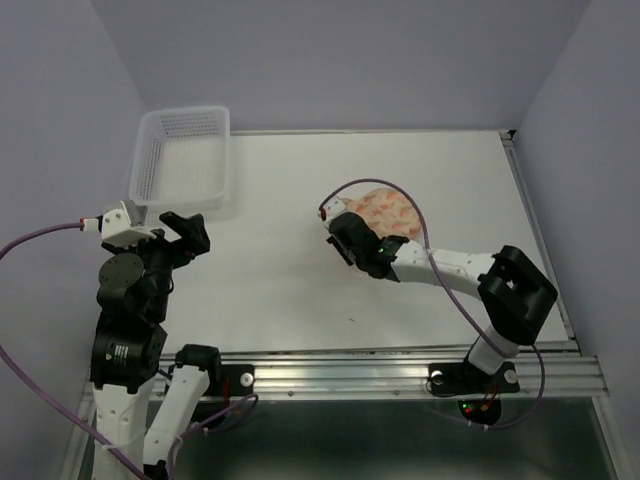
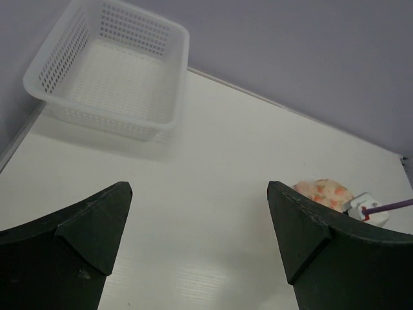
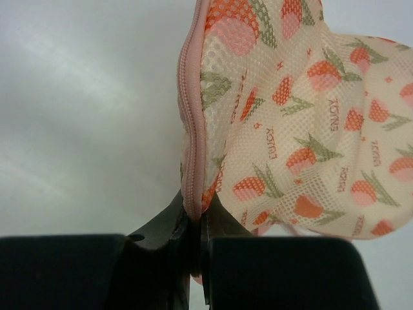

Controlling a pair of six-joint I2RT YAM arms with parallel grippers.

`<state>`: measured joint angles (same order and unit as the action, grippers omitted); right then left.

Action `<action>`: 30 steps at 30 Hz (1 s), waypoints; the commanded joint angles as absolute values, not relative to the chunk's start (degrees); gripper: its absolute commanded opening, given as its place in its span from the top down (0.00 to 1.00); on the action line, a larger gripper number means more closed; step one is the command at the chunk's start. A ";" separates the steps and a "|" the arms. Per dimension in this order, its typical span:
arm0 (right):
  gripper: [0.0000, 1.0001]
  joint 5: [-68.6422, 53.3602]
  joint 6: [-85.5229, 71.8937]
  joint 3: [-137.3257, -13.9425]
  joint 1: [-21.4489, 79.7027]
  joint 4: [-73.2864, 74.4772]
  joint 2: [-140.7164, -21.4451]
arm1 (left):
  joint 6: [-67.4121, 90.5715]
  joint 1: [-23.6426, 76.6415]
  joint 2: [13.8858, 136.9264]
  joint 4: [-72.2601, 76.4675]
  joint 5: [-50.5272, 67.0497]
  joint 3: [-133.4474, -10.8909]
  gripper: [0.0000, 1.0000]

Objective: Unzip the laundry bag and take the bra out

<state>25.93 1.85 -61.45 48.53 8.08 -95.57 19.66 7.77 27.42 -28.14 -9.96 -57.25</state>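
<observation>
The laundry bag (image 1: 385,212) is a peach pouch with orange print, lying right of the table's middle. In the right wrist view the laundry bag (image 3: 303,129) fills the right half of the frame and its pink zipper edge (image 3: 191,142) runs down between the fingers. My right gripper (image 1: 343,243) (image 3: 195,229) is shut on that zipper edge at the bag's near-left end. My left gripper (image 1: 188,232) (image 2: 199,223) is open and empty above the table's left side, far from the laundry bag (image 2: 324,194). The bra is hidden.
A white plastic mesh basket (image 1: 185,160) (image 2: 110,71) stands at the back left corner against the wall. A purple cable (image 1: 400,195) loops over the bag from the right wrist. A metal rail (image 1: 400,375) runs along the near table edge.
</observation>
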 commanded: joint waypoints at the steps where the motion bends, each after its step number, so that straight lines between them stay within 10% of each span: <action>1: 0.93 22.67 -3.34 -57.57 56.84 10.99 -92.11 | 20.65 7.65 26.98 -26.54 -6.42 -56.43 0.01; 4: 0.85 24.34 -3.25 -55.73 64.23 12.12 -90.71 | 20.48 7.65 27.25 -26.81 -3.18 -55.81 0.01; 13: 0.03 19.69 -10.98 -59.50 69.17 20.82 -81.49 | 19.42 7.65 31.72 -25.14 6.93 -51.95 0.01; 30: 0.03 33.33 -44.46 -46.33 58.04 31.47 -61.28 | 17.76 25.57 65.29 -14.42 13.19 -61.24 0.01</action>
<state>32.84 -33.06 -49.39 63.94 28.32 -65.71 20.67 21.91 60.82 -19.11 15.59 -55.05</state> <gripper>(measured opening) 0.977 0.989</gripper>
